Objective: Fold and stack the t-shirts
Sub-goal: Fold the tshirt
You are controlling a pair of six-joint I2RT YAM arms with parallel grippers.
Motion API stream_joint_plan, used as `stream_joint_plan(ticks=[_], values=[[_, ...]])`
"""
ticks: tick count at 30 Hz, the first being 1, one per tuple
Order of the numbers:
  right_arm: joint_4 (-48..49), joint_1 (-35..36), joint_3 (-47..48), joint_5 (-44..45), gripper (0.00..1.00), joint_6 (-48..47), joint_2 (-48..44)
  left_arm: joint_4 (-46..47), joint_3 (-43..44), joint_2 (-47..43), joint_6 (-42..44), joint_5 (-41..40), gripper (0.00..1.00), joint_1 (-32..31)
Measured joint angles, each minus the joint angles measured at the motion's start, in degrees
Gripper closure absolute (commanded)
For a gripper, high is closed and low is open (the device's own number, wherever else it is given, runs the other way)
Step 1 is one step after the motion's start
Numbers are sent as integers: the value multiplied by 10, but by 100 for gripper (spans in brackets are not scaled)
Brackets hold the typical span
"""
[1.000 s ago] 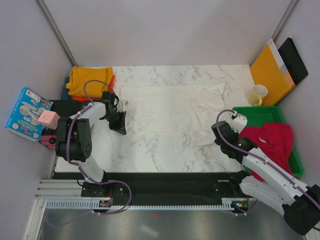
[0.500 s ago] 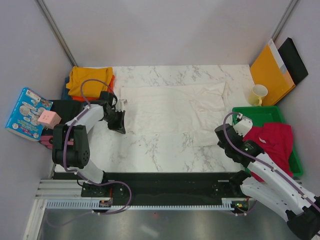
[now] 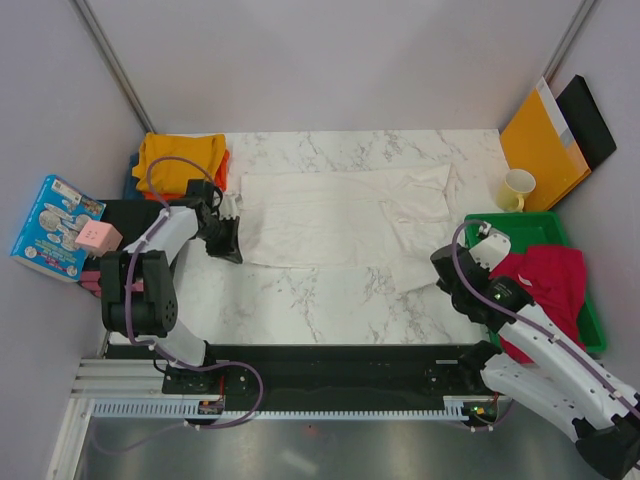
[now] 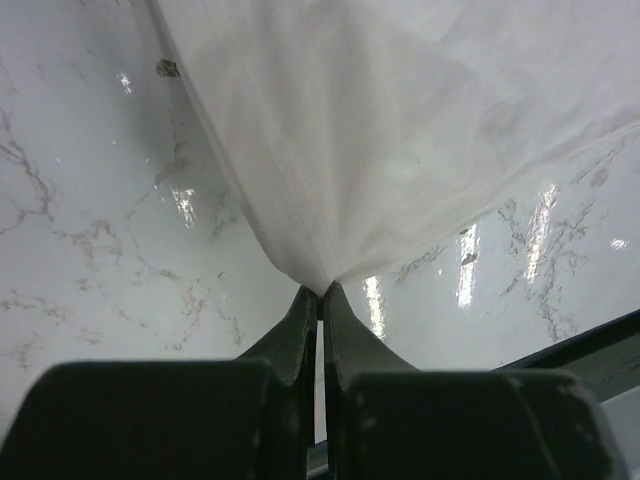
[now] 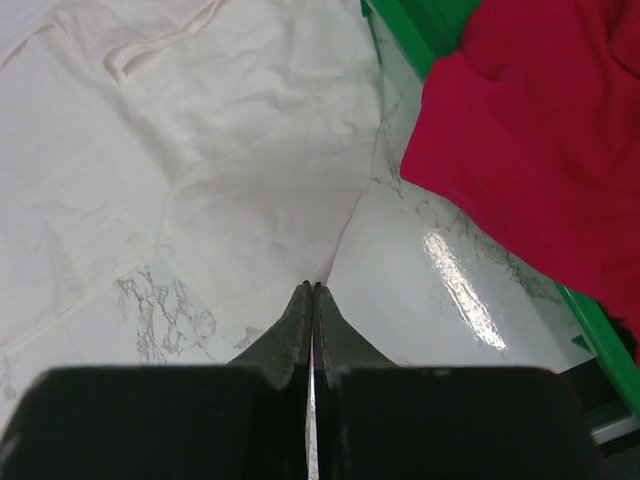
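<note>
Both arms have risen slightly, holding the white t-shirt (image 3: 330, 212), whose long axis runs 9 to 3 o'clock. The left gripper (image 3: 226, 238) holds its 8 o'clock corner, and the right gripper (image 3: 442, 272) holds its 4 o'clock corner.

Left wrist: closed fingers (image 4: 298, 325) pinch a cloth peak that fans toward 12, its far end cut off.

Right wrist: fingers (image 5: 298, 320) are shut on the corner tip, though the pinch itself is barely visible.
</note>
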Motion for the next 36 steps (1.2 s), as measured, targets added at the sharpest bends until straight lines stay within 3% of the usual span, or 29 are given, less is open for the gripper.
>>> stream_joint_plan(ticks=[12, 24, 36], values=[[76, -9, 69, 43, 100, -52, 127, -6, 144, 22, -10, 5, 98, 3], [219, -146, 170, 8, 100, -167, 296, -7, 254, 123, -25, 1, 98, 3], [297, -205, 344, -37, 100, -234, 507, -9, 330, 211, -37, -8, 98, 3]])
